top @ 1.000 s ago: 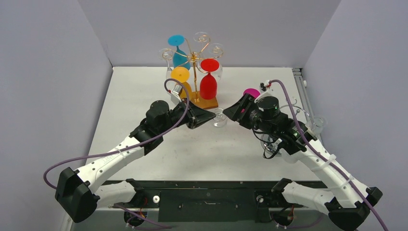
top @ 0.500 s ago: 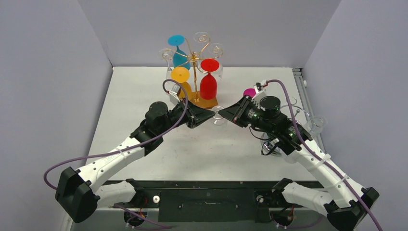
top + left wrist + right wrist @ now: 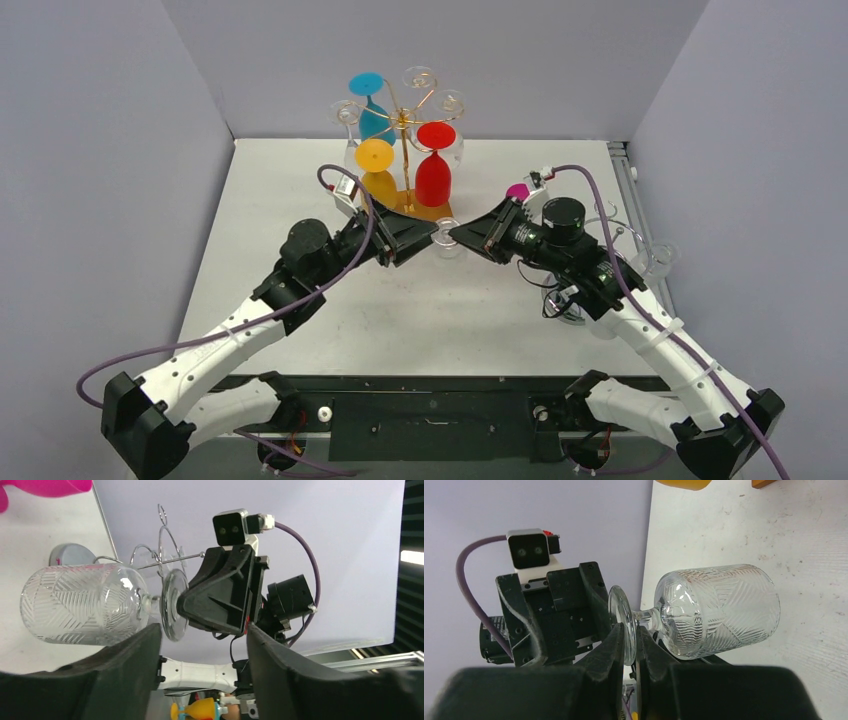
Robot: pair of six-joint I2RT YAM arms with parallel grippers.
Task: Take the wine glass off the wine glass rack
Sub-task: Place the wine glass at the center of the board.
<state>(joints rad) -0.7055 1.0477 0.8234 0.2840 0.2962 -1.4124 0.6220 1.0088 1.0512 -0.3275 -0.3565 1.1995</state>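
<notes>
A clear patterned wine glass hangs upside down in the air in front of the wine glass rack, apart from it. My right gripper is shut on the rim of the glass's foot, the bowl pointing away from the stem. My left gripper stands open just beside the foot, its fingers not touching the glass. In the top view the two grippers face each other, left and right. Blue, yellow and red glasses hang on the gold rack.
A chrome wire stand with clear glasses is at the right, behind my right arm. A magenta glass sits just beyond the right wrist. The rack's wooden base is close behind both grippers. Grey walls enclose three sides.
My right gripper moved in from the right and shut on the glass's foot. My left gripper opened, let go of the glass and drew back slightly to the left.
</notes>
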